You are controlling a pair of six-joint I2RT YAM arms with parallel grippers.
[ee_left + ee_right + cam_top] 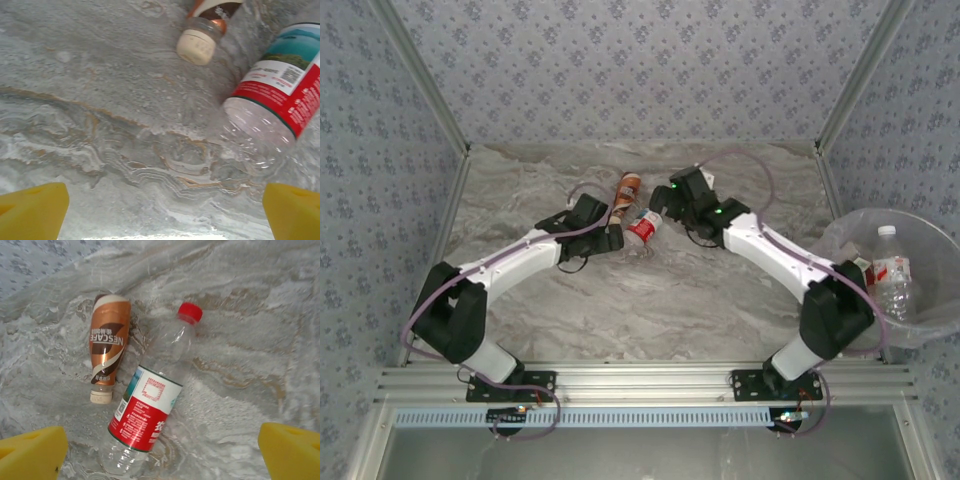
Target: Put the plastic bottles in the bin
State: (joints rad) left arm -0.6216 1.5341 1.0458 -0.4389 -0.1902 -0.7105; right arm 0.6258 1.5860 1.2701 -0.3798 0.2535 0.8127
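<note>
- The tabletop (670,310) is grey marble-patterned with tan veins. The wrist views show its surface as fine-grained and matte.
- A clear bottle (642,229) lies on its side mid-tabletop. It is thin, dimpled plastic with a red-and-white label.
- The right wrist view shows the clear bottle (150,410) whole, with its red cap (190,312). The left wrist view shows the clear bottle (270,100) from its ribbed base up to the label.
- A brown bottle (628,190) lies just beside the clear bottle, on its far left. It is shorter and waisted.
- The right wrist view shows the brown bottle's (107,347) glossy copper NESCAFE sleeve. The left wrist view shows the brown bottle (207,30) at its neck and ridged cream cap (197,45).
- The left claw (613,237) sits just left of the clear bottle, and its yellow pads (32,210) stand wide apart, gripping nothing.
- The right claw (660,205) sits just right of the clear bottle, and its yellow pads (290,450) are likewise spread, gripping nothing.
- The bin (920,218) is a round translucent bucket, well to the right of the clear bottle.
- The bin holds a white-capped bottle (890,270) with a red-white label. Another label shows beside it, but I cannot tell how many bottles are inside.
</note>
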